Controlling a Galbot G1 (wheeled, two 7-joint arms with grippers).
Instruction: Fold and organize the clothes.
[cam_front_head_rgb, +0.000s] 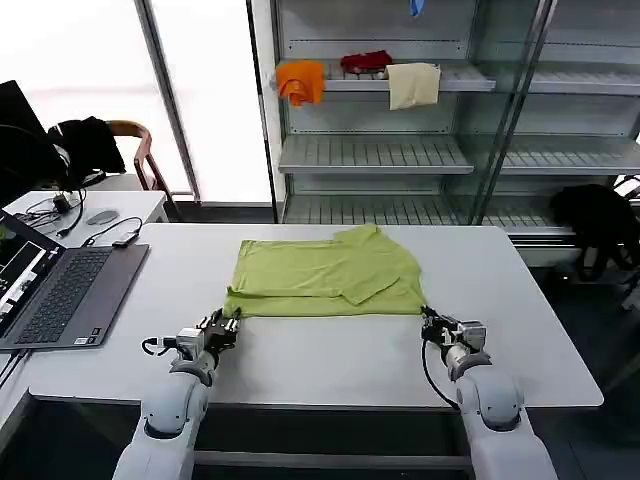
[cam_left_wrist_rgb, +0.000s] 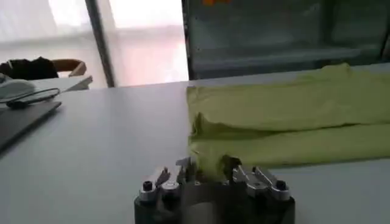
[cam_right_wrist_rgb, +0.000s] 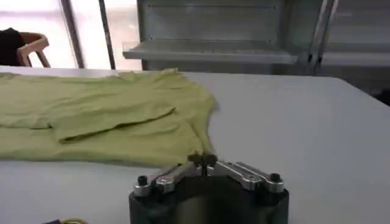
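A lime yellow-green T-shirt (cam_front_head_rgb: 325, 277) lies flat, partly folded, near the middle of the white surface (cam_front_head_rgb: 330, 360), with a sleeve flap turned over its upper layer. The left pincer (cam_front_head_rgb: 229, 325) sits at the shirt's near-left corner, at about 7 o'clock from the shirt's middle; in the left wrist view its fingers (cam_left_wrist_rgb: 184, 167) are set a little apart with the corner of the T-shirt (cam_left_wrist_rgb: 286, 119) bunched between them, so it is pinching the cloth. The right pincer (cam_front_head_rgb: 428, 322) sits at the shirt's near-right corner, at about 5 o'clock from the shirt's middle; in the right wrist view its tips (cam_right_wrist_rgb: 204, 159) are pressed together on the hem of the T-shirt (cam_right_wrist_rgb: 103, 119), nipping the very edge. Both arms reach in low from the near side of the surface. An open laptop (cam_front_head_rgb: 65, 290) rests on the surface at 9 o'clock from the shirt, well apart from it. Behind the surface, at 12 o'clock, stands a metal shelf rack (cam_front_head_rgb: 400, 150) carrying an orange cloth (cam_front_head_rgb: 301, 80), a red cloth (cam_front_head_rgb: 366, 62) and a cream cloth (cam_front_head_rgb: 413, 84) on an upper shelf.
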